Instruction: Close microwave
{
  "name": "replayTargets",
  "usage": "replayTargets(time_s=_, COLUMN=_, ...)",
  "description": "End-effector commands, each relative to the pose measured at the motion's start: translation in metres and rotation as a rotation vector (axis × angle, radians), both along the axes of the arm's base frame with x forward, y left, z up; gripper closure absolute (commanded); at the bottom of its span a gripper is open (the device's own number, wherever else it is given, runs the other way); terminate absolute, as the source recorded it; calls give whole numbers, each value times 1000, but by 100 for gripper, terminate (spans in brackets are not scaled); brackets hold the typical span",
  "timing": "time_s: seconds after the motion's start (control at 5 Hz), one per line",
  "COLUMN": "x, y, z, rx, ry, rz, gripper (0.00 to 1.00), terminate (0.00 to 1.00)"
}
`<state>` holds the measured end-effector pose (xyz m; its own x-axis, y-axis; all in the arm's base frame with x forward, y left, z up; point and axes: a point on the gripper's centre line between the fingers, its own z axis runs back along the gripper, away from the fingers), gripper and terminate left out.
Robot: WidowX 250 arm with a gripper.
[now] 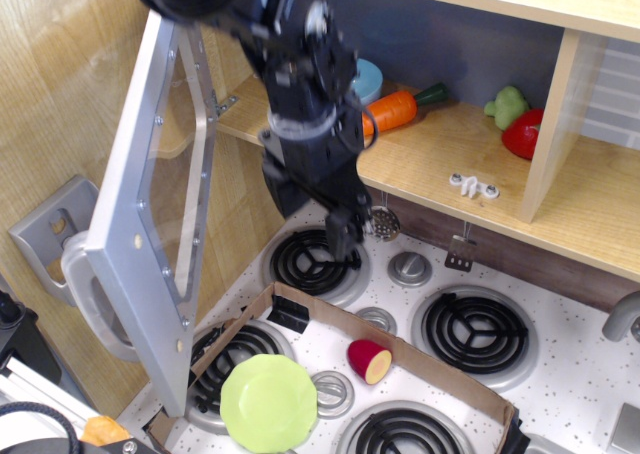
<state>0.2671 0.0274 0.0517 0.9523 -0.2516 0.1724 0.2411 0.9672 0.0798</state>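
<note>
At left, microwave (150,214) door swung open, long axis near-vertical.

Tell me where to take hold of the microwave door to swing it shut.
Take the chunky grey handle on the free edge of the microwave door, farthest from the hinge, coming from its outer, left side. The gripper hangs on the inner side.

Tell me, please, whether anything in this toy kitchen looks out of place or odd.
Yes. A cardboard strip lies bent across the stovetop between the burners, with a cut red fruit piece beside it. The microwave door hangs wide open. The end effector hovers over the back-left burner.
</note>
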Motion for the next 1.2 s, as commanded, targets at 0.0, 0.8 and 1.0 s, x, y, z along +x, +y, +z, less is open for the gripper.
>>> replayTargets(time_s=0.0, x=-6, y=27, z=81, rx=149, ry=9, rz=-45, gripper=0, terminate=0)
replayTargets(time_s=0.8, x=-29, y=71, z=139, rx=302, ry=121, rz=-122, gripper=0, terminate=0)
replayTargets(time_s=1.0, x=-34, y=80, z=144, rx=312, ry=153, rz=-141, gripper=0, terminate=0)
